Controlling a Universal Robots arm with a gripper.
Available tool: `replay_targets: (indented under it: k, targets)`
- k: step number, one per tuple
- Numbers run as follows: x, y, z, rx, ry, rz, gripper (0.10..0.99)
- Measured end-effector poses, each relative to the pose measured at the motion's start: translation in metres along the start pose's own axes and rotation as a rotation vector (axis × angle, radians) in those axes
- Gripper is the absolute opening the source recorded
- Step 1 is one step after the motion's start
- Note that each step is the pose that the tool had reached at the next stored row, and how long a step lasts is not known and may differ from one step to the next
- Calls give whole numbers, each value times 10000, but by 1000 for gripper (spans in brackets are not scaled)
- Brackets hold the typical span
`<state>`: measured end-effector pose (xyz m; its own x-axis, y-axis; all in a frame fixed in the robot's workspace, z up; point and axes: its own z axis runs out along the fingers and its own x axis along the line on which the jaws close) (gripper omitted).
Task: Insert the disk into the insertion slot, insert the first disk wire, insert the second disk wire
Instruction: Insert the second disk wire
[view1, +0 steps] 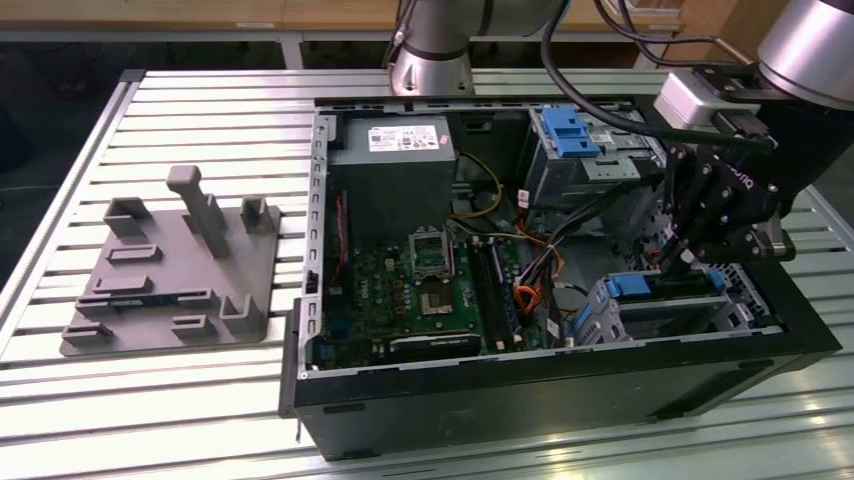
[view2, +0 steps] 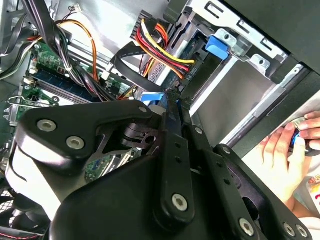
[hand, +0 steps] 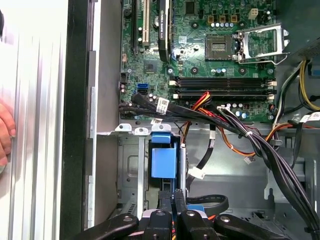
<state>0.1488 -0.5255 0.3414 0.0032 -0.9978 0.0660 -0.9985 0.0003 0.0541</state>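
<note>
My pincer (hand: 172, 202) hangs inside the open case (view1: 534, 395), its two fingers (hand: 165, 200) pressed close together with barely a gap; whether they pinch anything I cannot tell. Just past the fingertips sits the blue caddy tab of the disk (hand: 164, 161), seated in the slot (hand: 131, 170), a silver perforated cage. In the exterior view the disk (view1: 630, 287) shows blue right beneath my pincer (view1: 687, 255), in the cage (view1: 681, 310) by the case's near corner at the exterior view's right. Room here is tight: the cage's sheet-metal lip lies close beside the fingers, and the black case wall runs just beyond it. A bundle of black, red and yellow wires (hand: 225, 120) crosses just ahead of the disk, touching the cage edge. Farther on lies the green board (hand: 215, 45), more open. Outside the wall, over the slatted table (hand: 35, 125), a person's hand (view2: 280, 155) rests near the case edge.
</note>
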Motion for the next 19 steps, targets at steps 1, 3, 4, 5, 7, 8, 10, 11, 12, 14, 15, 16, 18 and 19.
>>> replay_targets:
  k: [1, 3, 4, 5, 7, 8, 10, 11, 12, 14, 15, 16, 18, 19]
  targets:
    - [0, 0, 0, 0, -2, 0, 141]
    - [5, -3, 1, -1, -4, 0, 141]
    - [8, -6, 1, -2, -3, -1, 141]
    - [10, -7, 0, -3, -2, 1, 141]
    - [13, -12, 1, -4, -3, 1, 141]
    - [16, -13, 1, -4, -2, 3, 141]
    - [25, -18, 2, -7, -3, 5, 141]
    - [28, -19, 3, -8, -3, 7, 141]
    - [30, -21, 3, -10, -4, 9, 141]
    - [30, -22, 5, -11, -2, 11, 141]
    - [30, -24, 8, -11, -3, 10, 141]
    - [31, -25, 9, -11, -3, 10, 141]
    - [31, -27, 13, -13, -3, 11, 141]
    - [31, -28, 15, -14, -3, 11, 141]
